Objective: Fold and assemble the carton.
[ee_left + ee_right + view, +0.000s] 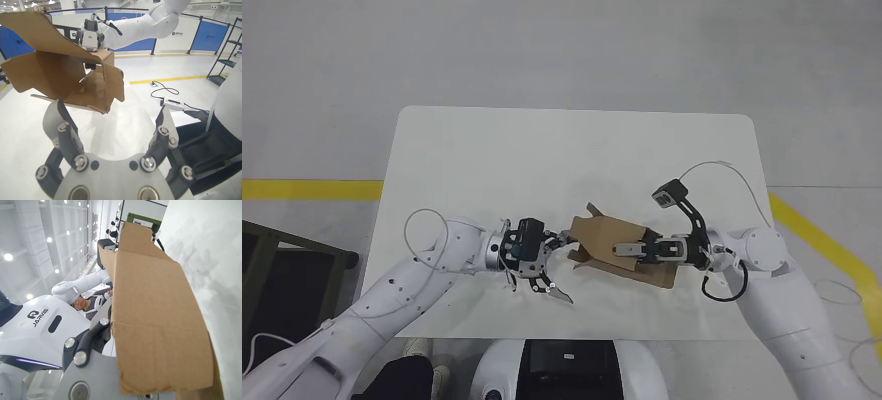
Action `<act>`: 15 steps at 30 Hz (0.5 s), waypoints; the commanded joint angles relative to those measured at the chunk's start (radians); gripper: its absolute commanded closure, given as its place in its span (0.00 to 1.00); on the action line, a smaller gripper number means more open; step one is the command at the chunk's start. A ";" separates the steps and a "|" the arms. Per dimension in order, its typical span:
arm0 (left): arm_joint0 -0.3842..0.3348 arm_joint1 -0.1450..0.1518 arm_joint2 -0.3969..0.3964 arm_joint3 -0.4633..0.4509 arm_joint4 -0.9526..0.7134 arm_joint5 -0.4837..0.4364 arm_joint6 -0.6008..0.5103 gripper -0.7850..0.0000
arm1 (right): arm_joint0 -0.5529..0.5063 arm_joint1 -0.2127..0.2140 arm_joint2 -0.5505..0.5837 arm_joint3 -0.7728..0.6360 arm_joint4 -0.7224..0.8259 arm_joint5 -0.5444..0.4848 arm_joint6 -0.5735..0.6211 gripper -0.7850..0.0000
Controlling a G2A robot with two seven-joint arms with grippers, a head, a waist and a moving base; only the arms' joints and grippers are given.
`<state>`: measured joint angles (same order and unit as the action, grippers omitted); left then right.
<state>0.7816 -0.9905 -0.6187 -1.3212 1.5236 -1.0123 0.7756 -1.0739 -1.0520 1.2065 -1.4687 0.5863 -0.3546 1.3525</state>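
A brown cardboard carton (607, 243) is partly unfolded, with loose flaps, over the near middle of the white table (542, 150). My right gripper (627, 250) is shut on its top panel from the right side. The left wrist view shows that gripper (91, 49) clamped on the carton's upper wall, and the carton (75, 75) is open towards me like a tube. In the right wrist view the carton panel (155, 313) lies against one finger (102, 323). My left gripper (565, 268) is open just left of the carton; its fingertips (57, 103) touch nothing.
The table's near edge runs just below both grippers. On the floor beyond the table lie a power brick (173, 103) with its cable and a yellow line (302, 189). A dark rack (282, 265) stands at the left.
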 commanded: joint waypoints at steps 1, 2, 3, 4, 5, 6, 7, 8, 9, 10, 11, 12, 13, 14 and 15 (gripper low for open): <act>-0.001 -0.002 0.001 0.003 -0.001 0.000 0.006 0.00 | 0.000 0.000 -0.004 -0.003 0.002 0.000 0.001 1.00; -0.001 -0.004 0.003 0.004 -0.004 0.000 0.009 0.00 | 0.000 -0.001 -0.006 -0.005 0.003 -0.001 0.001 1.00; -0.002 -0.005 0.005 0.004 -0.004 0.000 0.012 0.00 | 0.000 -0.001 -0.008 -0.006 0.003 -0.001 0.002 1.00; -0.004 -0.006 0.008 0.004 -0.004 0.000 0.014 0.00 | 0.000 -0.001 -0.011 -0.007 0.003 0.001 0.003 1.00; -0.006 -0.007 0.012 0.003 -0.001 0.000 0.015 0.00 | 0.000 -0.002 -0.014 -0.008 0.003 0.001 0.004 1.00; -0.008 -0.008 0.014 0.004 0.000 0.000 0.018 0.00 | 0.001 -0.002 -0.017 -0.009 0.003 0.001 0.004 1.00; -0.010 -0.009 0.017 0.004 0.001 0.000 0.021 0.01 | 0.001 -0.002 -0.019 -0.008 0.003 0.001 0.004 1.00; -0.013 -0.010 0.019 0.005 0.000 0.000 0.026 0.02 | 0.002 -0.002 -0.021 -0.008 0.002 0.002 0.003 1.00; -0.015 -0.011 0.020 0.006 0.000 0.000 0.030 0.05 | 0.003 -0.003 -0.022 -0.009 0.003 0.000 0.004 1.00; -0.017 -0.012 0.021 0.007 0.000 0.000 0.032 0.07 | 0.003 -0.003 -0.023 -0.009 0.003 0.000 0.004 1.00; -0.018 -0.013 0.022 0.007 -0.002 0.000 0.032 0.11 | 0.003 -0.003 -0.023 -0.008 0.003 -0.001 0.004 1.00; -0.019 -0.013 0.023 0.008 -0.003 0.000 0.032 0.12 | 0.004 -0.003 -0.023 -0.008 0.003 -0.001 0.004 1.00; -0.020 -0.014 0.025 0.009 -0.005 0.000 0.032 0.14 | 0.004 -0.002 -0.024 -0.007 0.004 -0.001 0.005 1.00; -0.021 -0.014 0.025 0.009 -0.009 0.000 0.032 0.14 | 0.004 -0.002 -0.023 -0.007 0.004 -0.001 0.005 1.00; -0.021 -0.015 0.025 0.011 -0.014 0.000 0.032 0.17 | 0.004 -0.002 -0.023 -0.007 0.004 0.000 0.006 1.00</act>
<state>0.7609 -1.0046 -0.5938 -1.3116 1.5146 -1.0123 0.8080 -1.0702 -1.0543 1.1831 -1.4756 0.5899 -0.3557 1.3576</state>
